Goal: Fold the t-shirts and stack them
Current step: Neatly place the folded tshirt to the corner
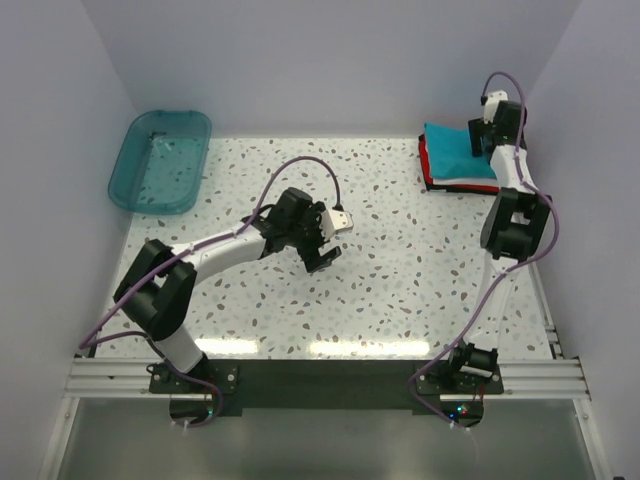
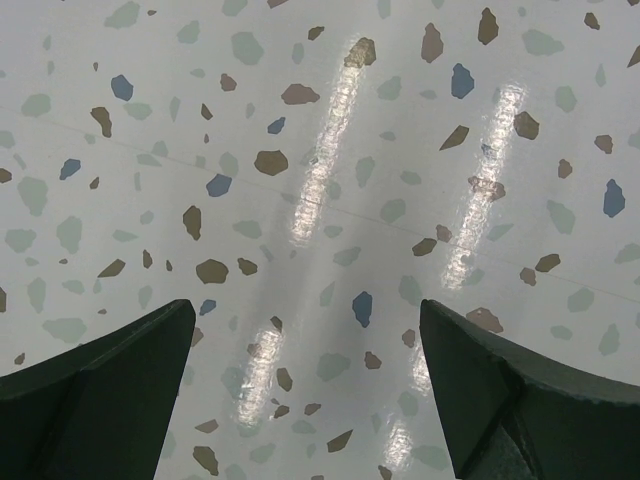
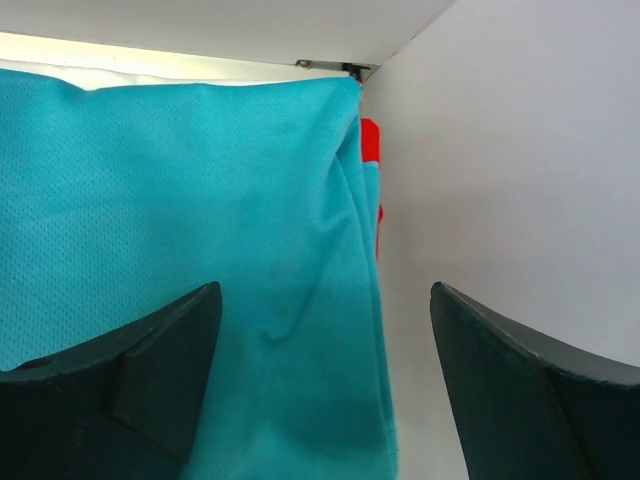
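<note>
The t-shirts lie folded in a stack at the table's back right corner. The teal-blue shirt (image 1: pixel 450 150) is on top, and a red shirt (image 1: pixel 423 160) shows at the stack's edge beneath it. My right gripper (image 1: pixel 481 136) hovers over the right side of the stack. In the right wrist view that gripper (image 3: pixel 325 300) is open, with the teal shirt (image 3: pixel 200 200) under its left finger and a sliver of the red shirt (image 3: pixel 370 140) beyond. It grips nothing. My left gripper (image 1: pixel 325 255) is open above bare table near the middle, and in its own view the left gripper (image 2: pixel 307 305) is empty.
A translucent teal bin (image 1: pixel 160 160) sits at the back left of the speckled table (image 1: pixel 400 270). The white side wall (image 3: pixel 500 200) stands right beside the stack and the right gripper. The back wall runs just behind the stack.
</note>
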